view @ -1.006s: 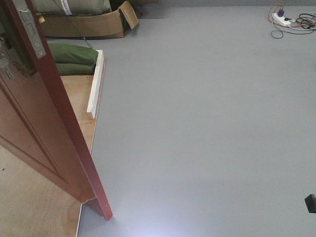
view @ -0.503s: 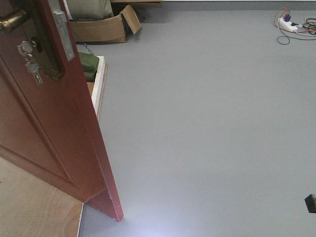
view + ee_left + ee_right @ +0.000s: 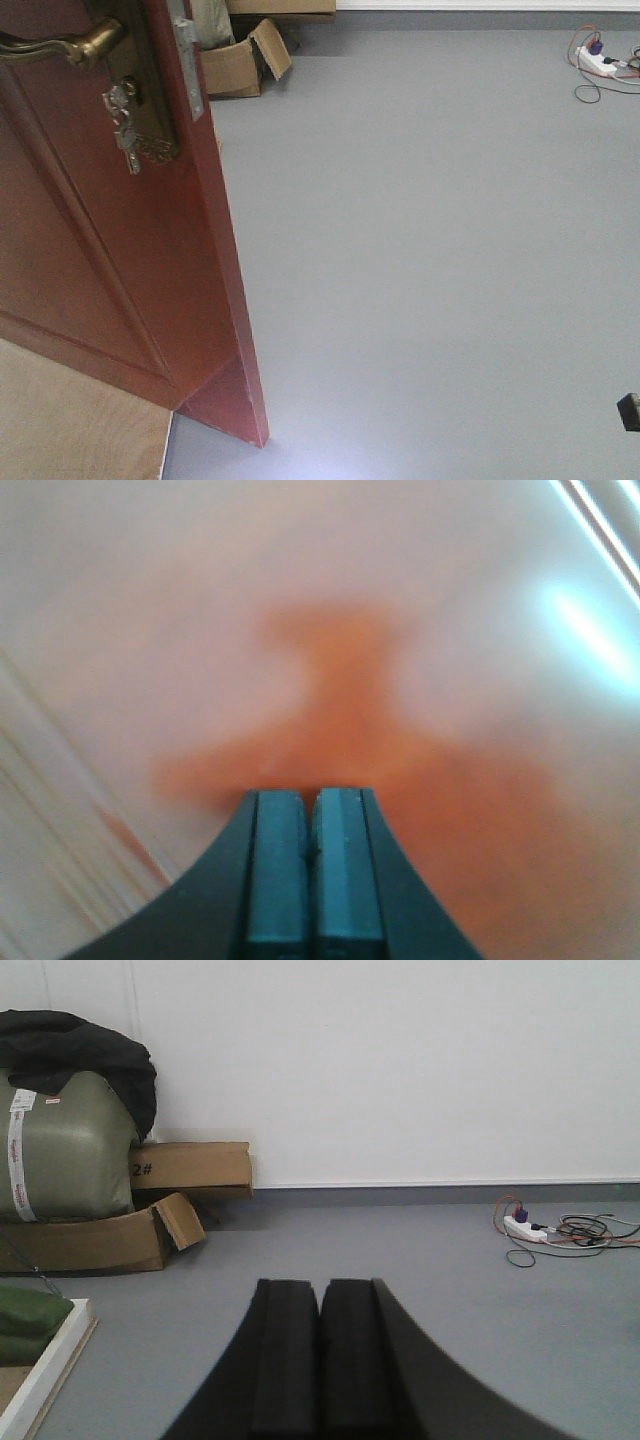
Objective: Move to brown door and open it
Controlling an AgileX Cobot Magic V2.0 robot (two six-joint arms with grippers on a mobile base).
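One reddish-brown wooden door (image 3: 110, 250) at nine o'clock in the front view, standing ajar, free edge toward the grey floor (image 3: 430, 250); curved brass lever handle (image 3: 60, 45) at eleven o'clock, bunch of keys (image 3: 125, 135) hanging below. Judged well along: swung open, perhaps not fully. Compared with a second ago, door larger and further right, handle now more fully visible.

Left wrist view: left claw (image 3: 310, 865) pressed closed, empty, blurred reddish surface ahead.

Right wrist view: right claw (image 3: 320, 1360) closed, empty; brown cardboard box (image 3: 100, 1235) at nine o'clock.
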